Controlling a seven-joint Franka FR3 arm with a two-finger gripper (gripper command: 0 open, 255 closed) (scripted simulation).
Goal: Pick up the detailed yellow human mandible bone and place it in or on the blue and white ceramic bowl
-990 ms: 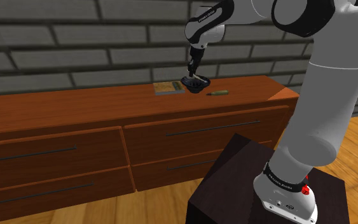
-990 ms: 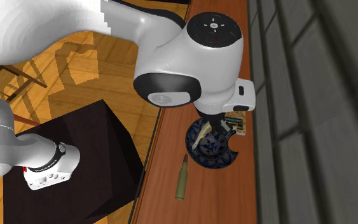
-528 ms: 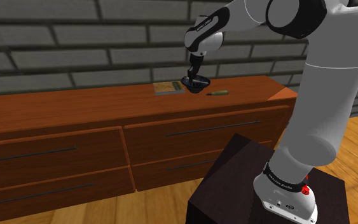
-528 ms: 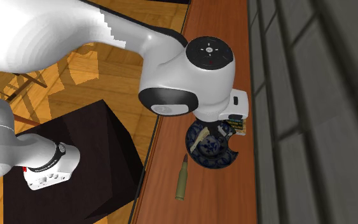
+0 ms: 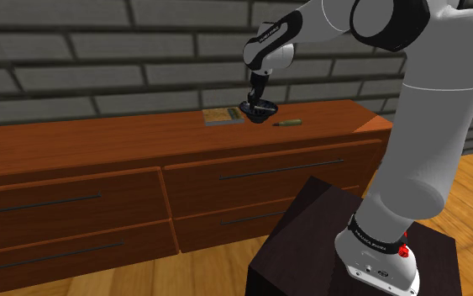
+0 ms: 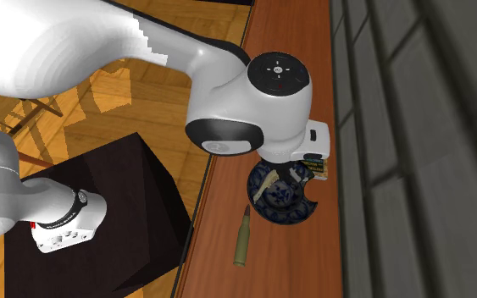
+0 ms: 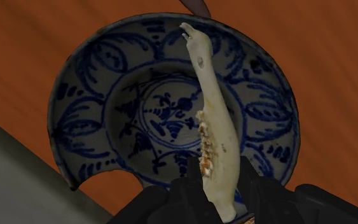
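One wooden dresser point(image 5: 100, 143) by grey brick wall point(image 5: 100, 50) bears bowl point(image 7: 139, 114); jaws clasp mandible point(image 7: 213, 121).

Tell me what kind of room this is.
Probably a living or dining room in a house: a long wooden sideboard with drawers stands against a grey brick wall, on a wood plank floor.

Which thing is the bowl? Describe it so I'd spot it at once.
A long reddish-brown dresser runs along the grey brick wall. Toward its end at the shoulder view's right, under the pincer holding a pale jawbone, sits the bowl. Unlike the flat tan card and olive cartridge beside it, it is round, blue-and-white, with a notch missing from its rim.
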